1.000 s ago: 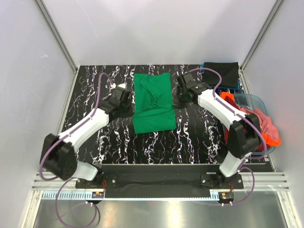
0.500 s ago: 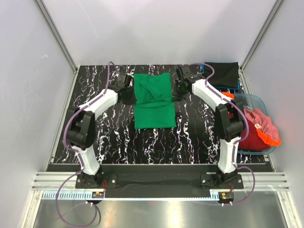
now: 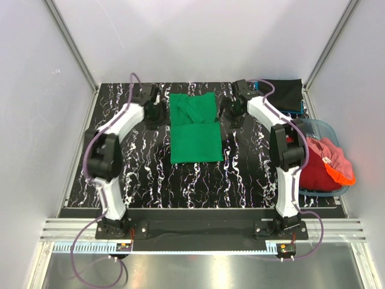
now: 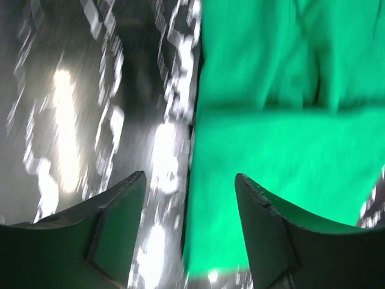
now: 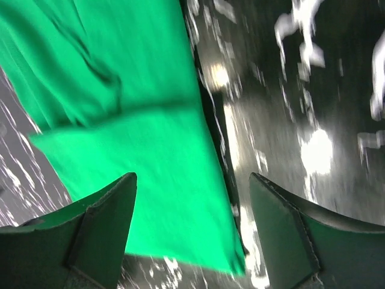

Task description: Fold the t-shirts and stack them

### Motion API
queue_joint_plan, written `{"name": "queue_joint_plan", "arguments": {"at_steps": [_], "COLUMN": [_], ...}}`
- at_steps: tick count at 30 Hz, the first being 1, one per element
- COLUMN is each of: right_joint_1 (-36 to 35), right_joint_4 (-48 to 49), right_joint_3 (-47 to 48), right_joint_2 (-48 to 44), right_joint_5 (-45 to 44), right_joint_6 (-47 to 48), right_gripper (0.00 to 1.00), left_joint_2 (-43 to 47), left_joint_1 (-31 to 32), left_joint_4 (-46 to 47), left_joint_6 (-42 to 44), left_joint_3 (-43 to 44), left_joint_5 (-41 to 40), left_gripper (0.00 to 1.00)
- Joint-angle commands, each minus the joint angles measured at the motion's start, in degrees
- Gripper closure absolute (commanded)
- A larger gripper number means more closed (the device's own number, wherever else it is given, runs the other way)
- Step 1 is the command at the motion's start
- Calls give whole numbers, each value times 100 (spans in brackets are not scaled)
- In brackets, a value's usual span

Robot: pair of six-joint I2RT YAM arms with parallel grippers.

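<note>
Place: a robotics lab test cell – a closed bench rig | Walls: plain white panels (image 3: 198, 42) stood on three sides, held by aluminium posts (image 3: 71, 45) | Bench: black marbled tabletop (image 3: 252, 174) | Near edge: slotted aluminium rail (image 3: 337, 230) | Machines: left arm (image 3: 111, 150) and right arm (image 3: 286, 156) were bolted down – purple cables (image 3: 129, 90) ran along them

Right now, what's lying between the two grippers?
The green t-shirt, partly folded, lies flat between the left gripper and the right gripper. Both are open and beside its edges. The top view shows it best.
</note>
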State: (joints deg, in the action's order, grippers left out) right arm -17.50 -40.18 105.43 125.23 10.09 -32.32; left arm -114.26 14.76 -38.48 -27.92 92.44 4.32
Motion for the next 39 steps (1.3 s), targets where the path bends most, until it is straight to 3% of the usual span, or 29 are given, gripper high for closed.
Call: {"name": "queue_joint_plan", "arguments": {"at_steps": [1,9,15,22,31,39], "right_joint_1": [-253,-369,-369,-360,-360,-360], "right_joint_4": [194,967,1573,2084,3007,3965], "right_joint_3": [-732,-3175,-4644,-5620,-6385,-7089], "right_joint_2": [-1043,-2528,-3636,-4269,-4375,-4516], "right_joint_5": [90,257,310,195,433,441], "right_joint_6": [103,-73,32,-117,-117,-205], "right_gripper": [18,18,17,16,16,16], "left_joint_2": [1630,3461,4490,4754,4974,5309], "left_joint_1": [26,386,659,738,791,809], "left_joint_4": [-91,1613,2994,3417,4163,4507], "left_joint_6": [42,-565,-1136,-1259,-1242,-1268], "left_joint_3": [-881,-4255,-5832,-6335,-7038,-7521], "left_joint_5": [-71,517,684,676,834,465], "left_gripper": [34,35,35,37,37,37]}}
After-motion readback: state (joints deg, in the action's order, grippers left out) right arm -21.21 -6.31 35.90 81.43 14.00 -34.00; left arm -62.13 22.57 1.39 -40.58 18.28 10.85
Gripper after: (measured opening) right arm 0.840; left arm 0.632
